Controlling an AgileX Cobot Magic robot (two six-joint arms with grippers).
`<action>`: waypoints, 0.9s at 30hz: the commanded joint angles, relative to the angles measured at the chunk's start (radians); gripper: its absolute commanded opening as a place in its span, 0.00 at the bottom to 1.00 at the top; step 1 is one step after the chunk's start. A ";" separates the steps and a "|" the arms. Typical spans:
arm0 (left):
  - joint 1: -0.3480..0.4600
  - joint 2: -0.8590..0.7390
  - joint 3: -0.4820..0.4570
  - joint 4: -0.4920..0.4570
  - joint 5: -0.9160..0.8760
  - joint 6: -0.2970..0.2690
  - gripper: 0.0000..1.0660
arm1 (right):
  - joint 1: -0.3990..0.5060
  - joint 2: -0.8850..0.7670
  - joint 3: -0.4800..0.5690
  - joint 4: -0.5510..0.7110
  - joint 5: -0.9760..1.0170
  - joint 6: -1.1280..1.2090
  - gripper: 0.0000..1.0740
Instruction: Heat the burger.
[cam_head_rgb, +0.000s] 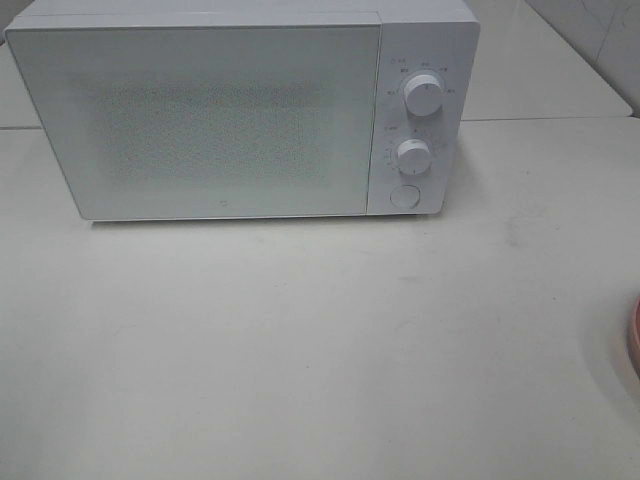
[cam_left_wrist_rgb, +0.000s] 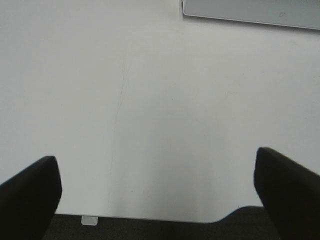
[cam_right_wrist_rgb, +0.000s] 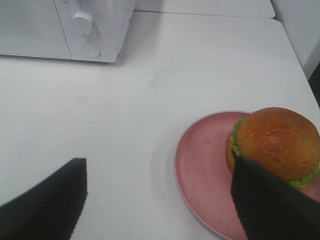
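A: Start at the fingers. How do they stand?

B: The left gripper has its fingers spread wide, nothing between them, only bare white worktop below and its near edge just under the tips. The right gripper also has its fingers spread apart and holds nothing.

A: And the burger?

B: The burger sits on a pink plate, off to one side of it rather than in the middle, near the right gripper. One dark finger overlaps the burger's lower edge in the wrist view; I cannot tell whether it touches.

A: Which way does it point?

B: It is round, so it has no long axis across the worktop. It stands upright, glossy bun top up, green lettuce frill showing around the edge beneath.

A: What else is around?

B: A white microwave stands at the back of the worktop, well apart from the plate. Its door is shut. On the panel beside the door are two round dials, an upper dial and a lower dial, with a round button under them.

A: Anything between burger and microwave?

B: Only open worktop. From the high camera just a sliver of the plate's rim shows at the right edge.
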 joint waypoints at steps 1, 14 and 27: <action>-0.019 -0.022 0.002 -0.001 -0.011 -0.002 0.95 | -0.003 -0.027 0.002 -0.001 -0.005 -0.010 0.71; -0.060 -0.223 0.002 -0.001 -0.011 -0.002 0.95 | -0.003 -0.027 0.002 -0.001 -0.005 -0.010 0.71; -0.060 -0.251 0.002 -0.001 -0.011 -0.002 0.95 | -0.003 -0.027 0.002 -0.001 -0.005 -0.009 0.71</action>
